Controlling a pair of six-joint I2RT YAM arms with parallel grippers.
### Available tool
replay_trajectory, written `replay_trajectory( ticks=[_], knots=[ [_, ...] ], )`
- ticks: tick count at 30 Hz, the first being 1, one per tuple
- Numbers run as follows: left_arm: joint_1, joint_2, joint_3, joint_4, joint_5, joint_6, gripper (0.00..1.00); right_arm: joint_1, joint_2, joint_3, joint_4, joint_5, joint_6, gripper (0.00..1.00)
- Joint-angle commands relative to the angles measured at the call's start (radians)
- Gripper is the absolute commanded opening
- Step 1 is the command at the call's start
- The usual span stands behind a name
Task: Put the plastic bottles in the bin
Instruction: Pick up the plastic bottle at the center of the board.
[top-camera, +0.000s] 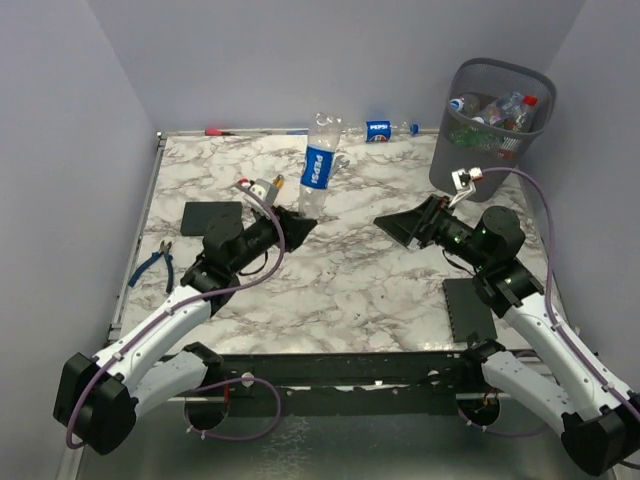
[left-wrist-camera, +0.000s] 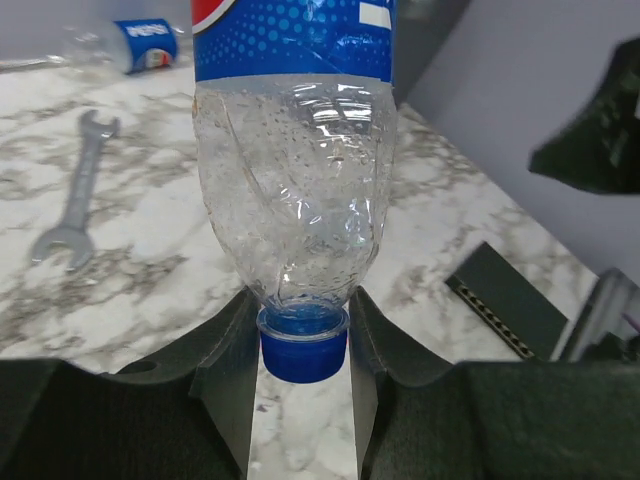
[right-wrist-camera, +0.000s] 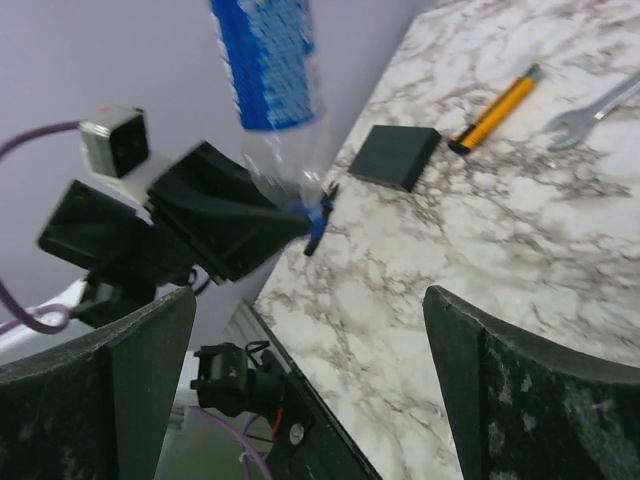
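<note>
A clear Pepsi bottle (top-camera: 318, 165) (left-wrist-camera: 295, 180) (right-wrist-camera: 270, 80) stands cap-down and tilted above the marble table, with my left gripper (top-camera: 300, 225) (left-wrist-camera: 303, 350) shut on its neck just above the blue cap (left-wrist-camera: 303, 348). A second small Pepsi bottle (top-camera: 385, 130) (left-wrist-camera: 130, 45) lies at the table's back edge. The dark mesh bin (top-camera: 450, 165) stands at the back right with several bottles (top-camera: 495, 108) inside. My right gripper (top-camera: 395, 228) (right-wrist-camera: 310, 390) hangs open and empty over mid-table, facing the left gripper.
A silver wrench (left-wrist-camera: 75, 200) (right-wrist-camera: 590, 115) and a yellow utility knife lie on the table. Flat black blocks sit at the left (top-camera: 212, 217) (right-wrist-camera: 395, 157) and the right front (top-camera: 470, 305). Blue-handled pliers (top-camera: 153, 265) lie near the left edge.
</note>
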Motion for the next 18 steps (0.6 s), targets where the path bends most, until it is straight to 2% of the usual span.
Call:
replay_trajectory(
  ticks=[1, 3, 5, 8, 14, 18],
  knots=[
    [-0.032, -0.075, -0.173, 0.248, 0.292, -0.197, 0.0, 0.034, 0.051, 0.01, 0.276, -0.142, 0.028, 1.0],
    [-0.046, -0.1, -0.214, 0.32, 0.333, -0.277, 0.0, 0.087, 0.076, 0.03, 0.297, -0.114, -0.033, 1.0],
    [-0.07, -0.116, -0.239, 0.38, 0.353, -0.339, 0.0, 0.159, 0.125, 0.088, 0.245, -0.065, -0.105, 1.0],
    [-0.118, -0.138, -0.242, 0.404, 0.361, -0.359, 0.0, 0.248, 0.193, 0.146, 0.203, 0.015, -0.153, 1.0],
    [-0.146, -0.162, -0.243, 0.403, 0.367, -0.361, 0.0, 0.284, 0.248, 0.171, 0.253, 0.112, -0.144, 1.0],
    [-0.151, -0.179, -0.253, 0.404, 0.364, -0.362, 0.0, 0.292, 0.281, 0.216, 0.228, 0.16, -0.159, 1.0]
  ],
)
